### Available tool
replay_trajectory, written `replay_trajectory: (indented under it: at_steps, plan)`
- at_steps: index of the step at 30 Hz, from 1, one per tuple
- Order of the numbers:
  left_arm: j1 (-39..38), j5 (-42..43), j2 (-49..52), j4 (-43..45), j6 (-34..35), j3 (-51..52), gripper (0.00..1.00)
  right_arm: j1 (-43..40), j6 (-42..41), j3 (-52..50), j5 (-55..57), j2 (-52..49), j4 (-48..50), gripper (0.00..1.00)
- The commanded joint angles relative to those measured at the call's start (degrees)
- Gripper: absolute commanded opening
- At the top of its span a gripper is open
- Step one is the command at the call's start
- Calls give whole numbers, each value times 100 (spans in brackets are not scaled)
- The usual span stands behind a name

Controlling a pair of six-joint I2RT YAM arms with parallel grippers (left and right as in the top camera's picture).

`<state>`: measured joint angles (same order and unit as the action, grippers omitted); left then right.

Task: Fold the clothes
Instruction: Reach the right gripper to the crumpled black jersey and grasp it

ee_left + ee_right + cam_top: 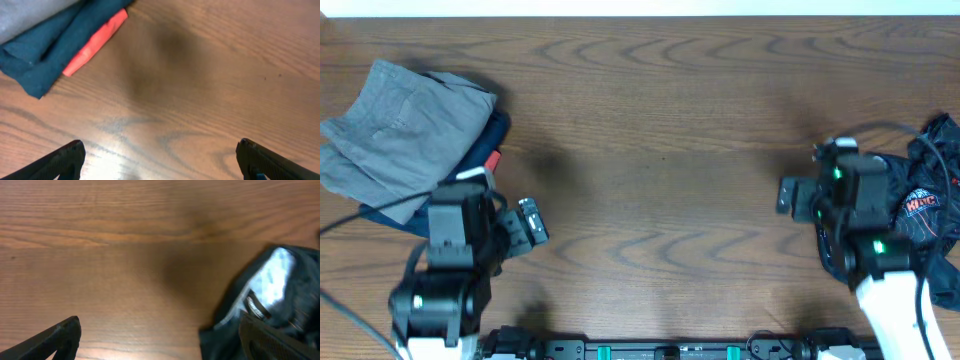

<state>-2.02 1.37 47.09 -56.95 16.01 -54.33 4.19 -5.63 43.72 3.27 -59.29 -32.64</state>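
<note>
Most of the overhead view is taken up by a wooden table (660, 150), whose middle is seen as bare grain. At its far left corner a grey folded garment (400, 130) is laid on top of a navy garment (40, 55), and an orange-red garment (95, 42) is seen poking out from under the navy one at the edge toward the table's middle. The black jersey (925, 200) is found crumpled, not folded, at the right edge of the table, with an orange-white logo turned up; in the right wrist view its shiny fabric (280, 295) is seen bunched at the lower right. The right arm (880, 270) is positioned partly over the jersey, while the left arm (445, 270) is placed just beside the stack on the left. The left gripper (160, 160) is held over bare wood with its fingers spread wide and nothing between them. The right gripper (160, 335) is likewise spread wide and empty; one finger is seen against the jersey's edge, though contact cannot be told, and the other is over bare wood.
</note>
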Motion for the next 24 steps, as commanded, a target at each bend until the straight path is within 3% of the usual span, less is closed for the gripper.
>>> replay_trajectory:
  at_steps: [1,6,13,24]
  plan:
    - [24,83,310,-105,-111,-234,98,-120,74,304,197,-409,227,99]
    - [24,83,472,-105,-111,-234,98,-625,-297,304,2184,-1222,887,99]
    - [24,83,479,-105,-111,-232,98,-1729,-227,304,2026,-2728,2201,99]
    - [24,83,490,-83,-109,-227,98,-2382,-120,304,2026,-4096,3421,96]
